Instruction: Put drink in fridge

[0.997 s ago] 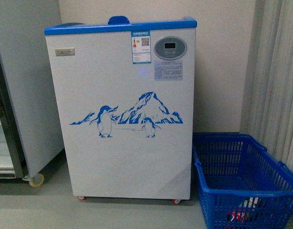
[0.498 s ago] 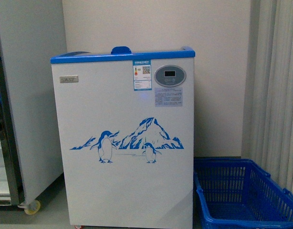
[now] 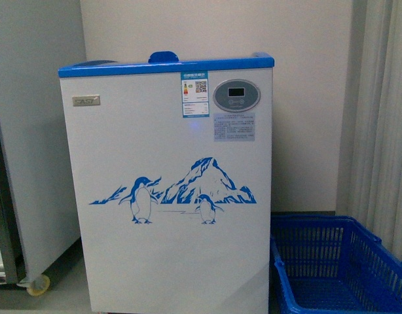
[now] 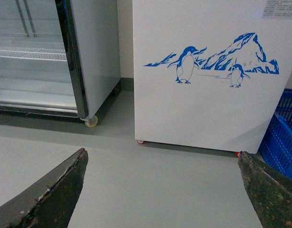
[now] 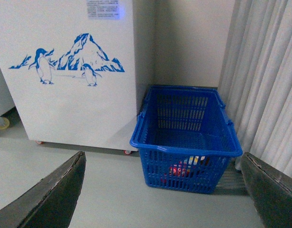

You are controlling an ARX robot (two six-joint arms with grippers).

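With little done so far, the left gripper (image 4: 161, 154) and right gripper (image 5: 163, 155) both gape wide and empty above the floor, while the fridge (image 3: 168, 183) stands ahead and what looks like the drink (image 5: 184, 169) lies unpicked in the basket (image 5: 184, 149) beside it.

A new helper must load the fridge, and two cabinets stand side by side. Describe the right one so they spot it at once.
Against the pale back wall, between the tall grey cabinet on castors and the blue floor basket, stands the fridge. It is the shorter white chest with a blue top rim, and it alone has blue penguins and a mountain printed on its front.
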